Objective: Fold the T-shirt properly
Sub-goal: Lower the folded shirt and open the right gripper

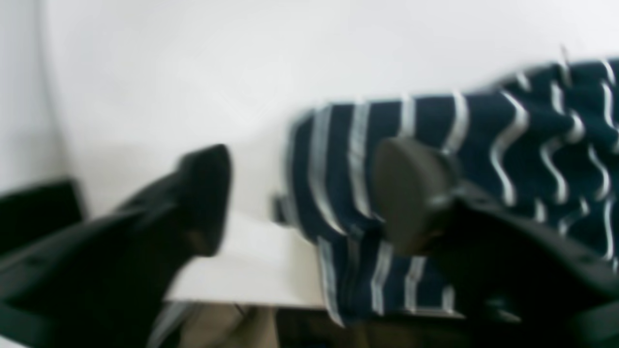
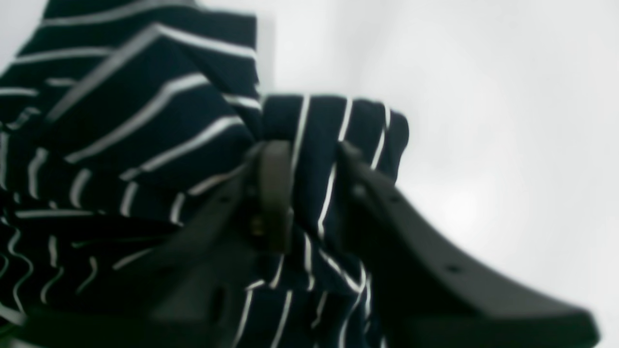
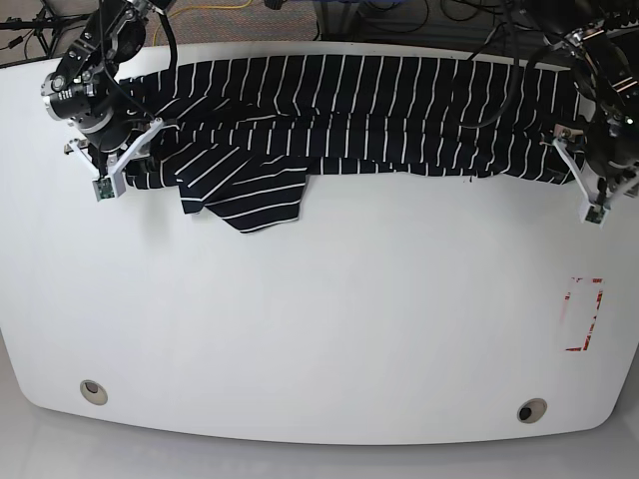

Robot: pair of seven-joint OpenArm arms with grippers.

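right gripper [image 2: 309, 193] jaws apart over t-shirt [image 3: 349, 110]; left gripper [image 1: 309, 193] jaws wide, empty. soft, limp cloth: grab hem corners.

table [image 3: 319, 329]: white, filling most of the base frame | red marking [image 3: 584, 314]: lying right | round holes [image 3: 93, 391]: sitting in lower corners

white table [image 3: 319, 329] | red outline mark [image 3: 584, 314] near its edge | cables [image 3: 419, 15] behind

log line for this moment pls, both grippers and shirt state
right gripper: partly open over T-shirt | left gripper: open at other end | shirt: stretched along far table edge, partly folded
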